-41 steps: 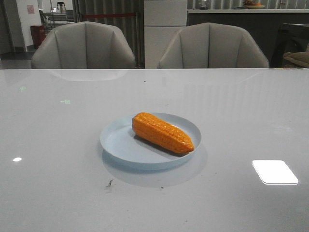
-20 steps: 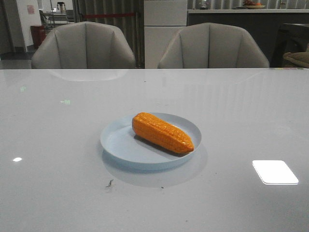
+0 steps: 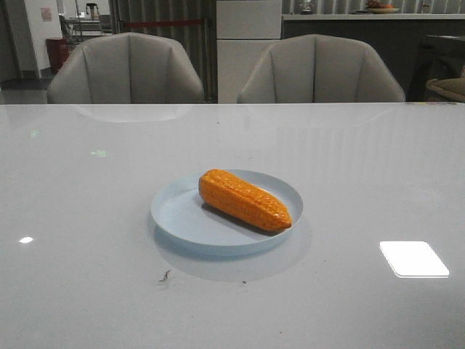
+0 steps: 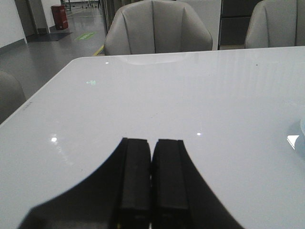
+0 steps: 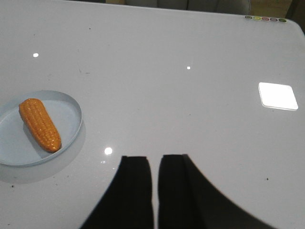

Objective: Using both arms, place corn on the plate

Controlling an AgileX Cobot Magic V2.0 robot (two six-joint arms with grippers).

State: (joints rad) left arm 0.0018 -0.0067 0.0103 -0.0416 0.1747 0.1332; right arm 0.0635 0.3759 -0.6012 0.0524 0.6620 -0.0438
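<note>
Corn [image 3: 245, 200] lying on plate [image 3: 178, 214], tip toward 4 o'clock — placement judged complete. Left claw [image 4: 151, 179] clenched, empty; right claw [image 5: 155, 183] barely parted, empty — both clear of plate on worktop [image 3: 87, 196].

orange bumpy-rowed corn [image 3: 244, 199]; pale blue plate [image 3: 174, 214]; black fingers [image 4: 136, 176]
</note>
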